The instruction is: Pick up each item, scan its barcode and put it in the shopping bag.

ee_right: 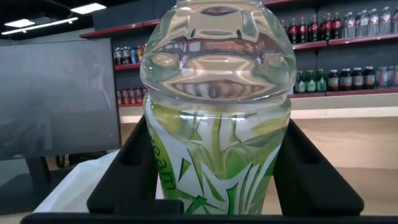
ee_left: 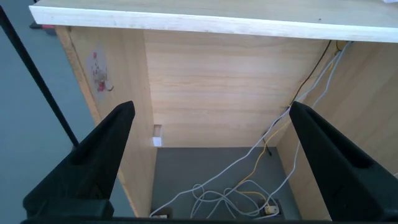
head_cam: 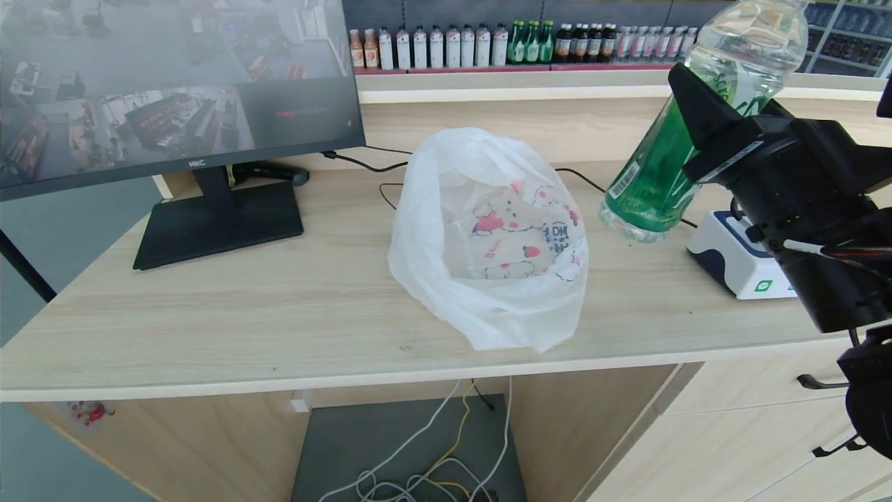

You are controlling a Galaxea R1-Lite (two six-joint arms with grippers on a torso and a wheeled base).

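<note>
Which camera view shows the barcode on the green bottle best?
The head view: the barcode faces it, low on the green bottle. The right wrist view sees the bottle's clear end and patterned label. The left wrist view looks under the counter.

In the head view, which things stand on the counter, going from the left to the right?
monitor → shopping bag → white and blue box. The green bottle is held in the right gripper's fingers, so I leave it out.
</note>
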